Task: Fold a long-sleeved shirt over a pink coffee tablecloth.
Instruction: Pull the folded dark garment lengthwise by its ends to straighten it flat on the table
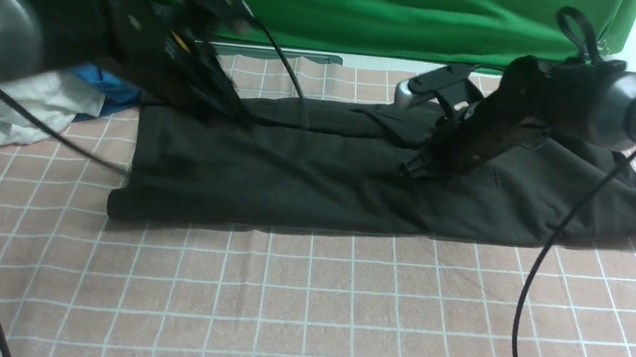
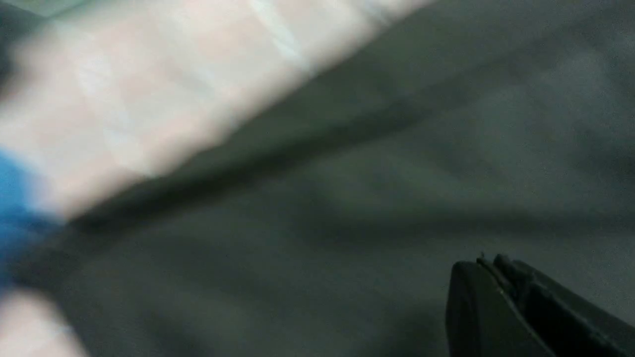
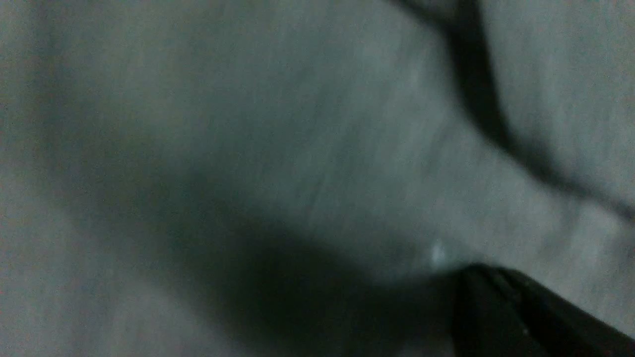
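Over the long-sleeved shirt (image 1: 323,185), left gripper (image 1: 237,118) and right gripper (image 1: 413,168) both look closed; I'd pinch matching edges, lifting together.

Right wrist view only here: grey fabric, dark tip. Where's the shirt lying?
Observer: The black long-sleeved shirt lies in a wide band across the pink-brown white-gridded tablecloth.
Operator: Left gripper?
Observer: The left gripper is shut, over the shirt's far left part; contact unclear.
Operator: Anything else there?
Observer: A heap of white and blue garments lies beyond the shirt's left end.
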